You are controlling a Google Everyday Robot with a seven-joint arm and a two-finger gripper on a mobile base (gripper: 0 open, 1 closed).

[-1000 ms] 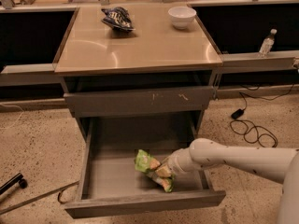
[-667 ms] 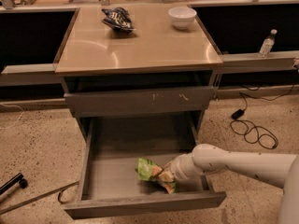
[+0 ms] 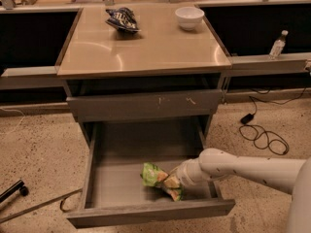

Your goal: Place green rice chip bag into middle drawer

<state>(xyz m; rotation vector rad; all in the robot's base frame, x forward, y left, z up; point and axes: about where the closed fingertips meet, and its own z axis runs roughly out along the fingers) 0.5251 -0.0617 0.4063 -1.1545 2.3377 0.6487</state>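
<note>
The green rice chip bag [image 3: 152,174] is crumpled and rests low inside the open middle drawer [image 3: 116,186], towards its front right. My gripper [image 3: 171,182] reaches into the drawer from the right on a white arm [image 3: 243,168] and is opening at the bag's right end. The bag sits at or just above the drawer's grey floor; I cannot tell whether it touches. The drawer is pulled far out and its plain front panel [image 3: 146,213] is nearest the camera.
A closed drawer front with pale scratch marks [image 3: 146,106] sits above. On the tan cabinet top [image 3: 146,47] lie a dark blue-and-white snack bag [image 3: 122,19] and a white bowl [image 3: 189,17]. A water bottle [image 3: 277,44] stands on the right ledge. A black cable [image 3: 262,136] lies on the floor.
My gripper and the green bag have moved a little lower and nearer the drawer's front right.
</note>
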